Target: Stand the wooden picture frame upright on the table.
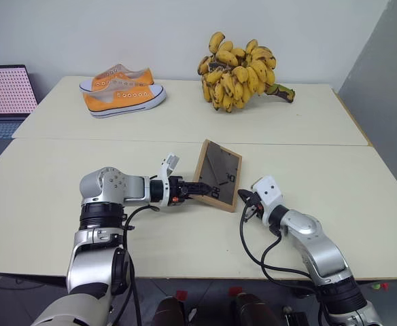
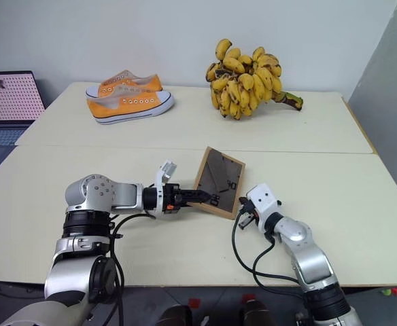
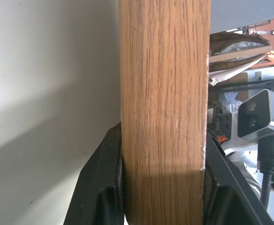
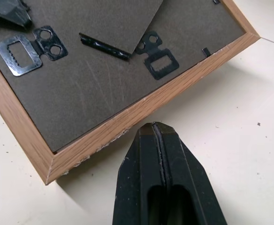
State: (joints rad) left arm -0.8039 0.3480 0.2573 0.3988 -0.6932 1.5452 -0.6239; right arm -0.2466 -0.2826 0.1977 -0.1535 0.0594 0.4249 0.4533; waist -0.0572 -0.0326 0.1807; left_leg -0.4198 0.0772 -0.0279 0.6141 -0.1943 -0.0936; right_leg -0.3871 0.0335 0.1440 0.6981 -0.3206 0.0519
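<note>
Light wood edges the frame (image 1: pixel 217 174), which is tilted up off the table (image 1: pixel 62 176) near its middle, just on the near side of the seam, dark back with its metal hangers facing the robot. The left gripper (image 1: pixel 200 189) is clamped on the frame's lower left edge, one black finger (image 3: pixel 102 187) pressed to each face of the wood. The right gripper (image 4: pixel 160 136) has its fingers pressed together and holds nothing, its tips just beside the frame's lower right edge; orange shoes (image 1: pixel 122 91) and bananas (image 1: pixel 239 71) lie far back.

Orange sneakers (image 1: pixel 122 92), bananas (image 1: pixel 239 72), laptop (image 1: pixel 5 95)
</note>
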